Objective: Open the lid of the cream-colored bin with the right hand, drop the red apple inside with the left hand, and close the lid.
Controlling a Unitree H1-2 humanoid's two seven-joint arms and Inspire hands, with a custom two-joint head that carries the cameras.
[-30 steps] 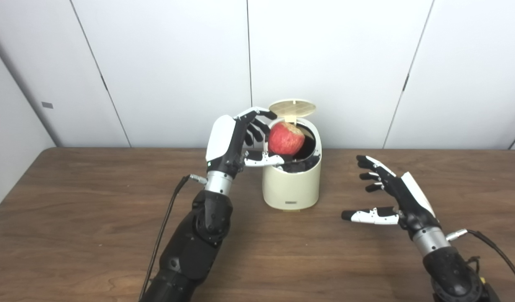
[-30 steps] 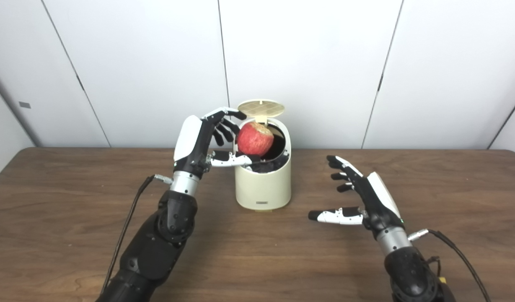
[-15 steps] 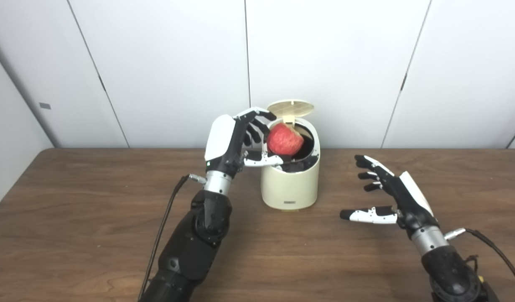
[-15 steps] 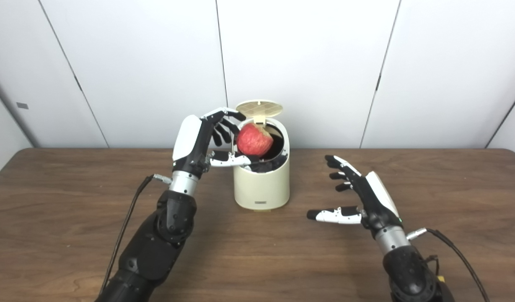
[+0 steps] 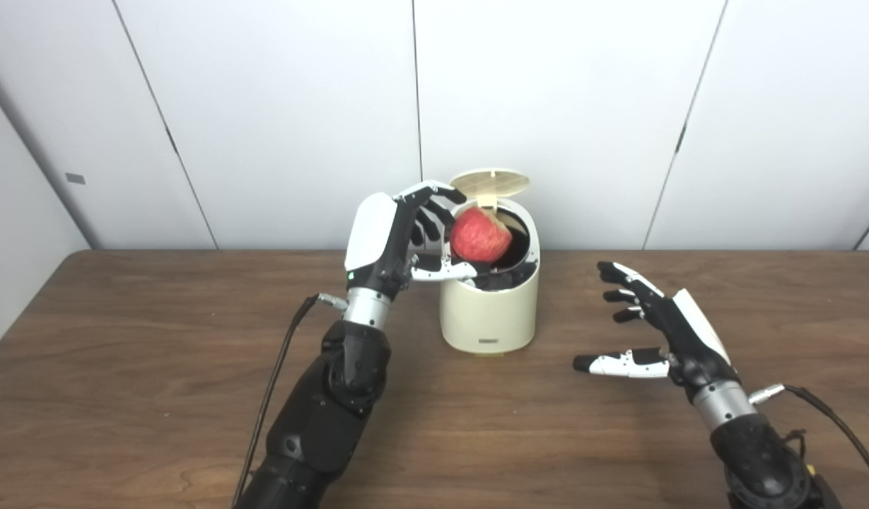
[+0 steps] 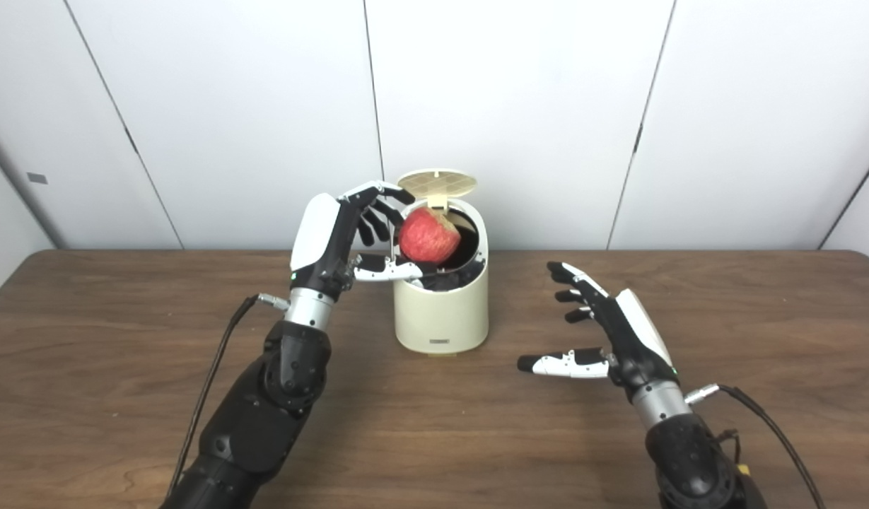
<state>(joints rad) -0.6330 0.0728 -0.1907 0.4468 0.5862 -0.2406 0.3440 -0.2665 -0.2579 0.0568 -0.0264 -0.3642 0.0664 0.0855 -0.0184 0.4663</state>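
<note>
At the centre of the frame the round cream-colored plastic bin point(image 5: 489, 304) stood on the brown wooden table point(image 5: 137, 382), its ribbed cream lid point(image 5: 491, 181) tipped up. The left hand point(image 5: 395, 237) held the red apple point(image 5: 481, 238) over the bin's mouth. The drop seemed the step in hand: those fingers must part. The right hand point(image 5: 660, 332), lower right, waited spread and empty.

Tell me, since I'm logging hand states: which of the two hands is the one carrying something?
The left hand: it holds the red apple at the open mouth of the cream bin. The right hand hangs open over the table, fingers spread, holding nothing.
</note>
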